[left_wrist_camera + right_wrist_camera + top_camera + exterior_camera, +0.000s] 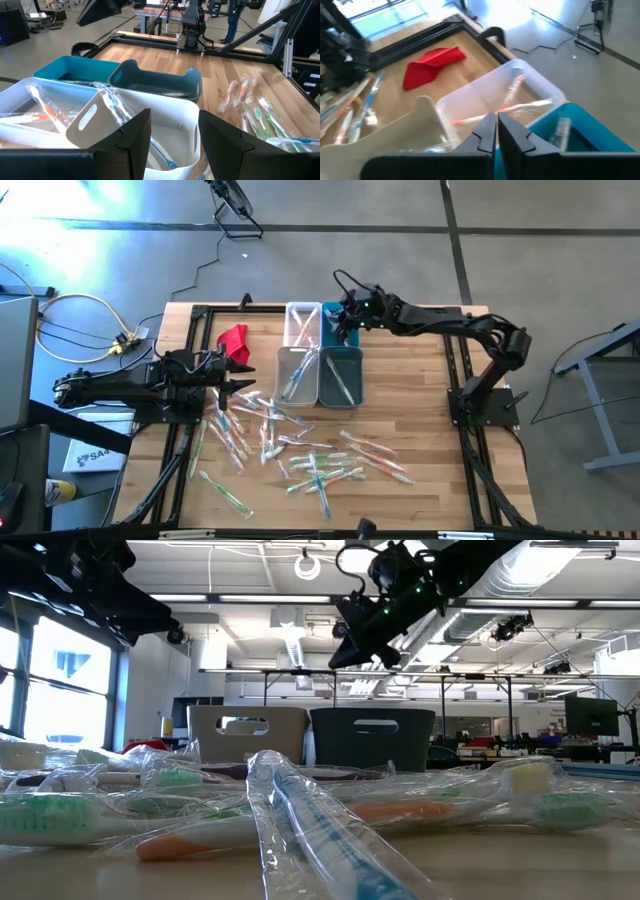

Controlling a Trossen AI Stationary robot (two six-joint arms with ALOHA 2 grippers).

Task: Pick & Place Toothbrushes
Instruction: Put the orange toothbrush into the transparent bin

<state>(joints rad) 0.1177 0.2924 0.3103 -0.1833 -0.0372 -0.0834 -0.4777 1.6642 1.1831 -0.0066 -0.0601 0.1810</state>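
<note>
While hovering above the far bins, the right pincer is sitting pinched shut with nothing in it, likely just past a drop. Left pincer is waiting wide apart and empty at the near white bin, lined up for a pick. Most toothbrushes are lying scattered on the desk; a few are already sorted into bins. Red cloth is lying aside, unused.

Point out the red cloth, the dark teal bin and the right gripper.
red cloth [233, 338]: high view, middle of the fabric.
dark teal bin [341, 376]: high view, its floor.
right gripper [497, 131]: right wrist view, between the shut fingertips.
</note>
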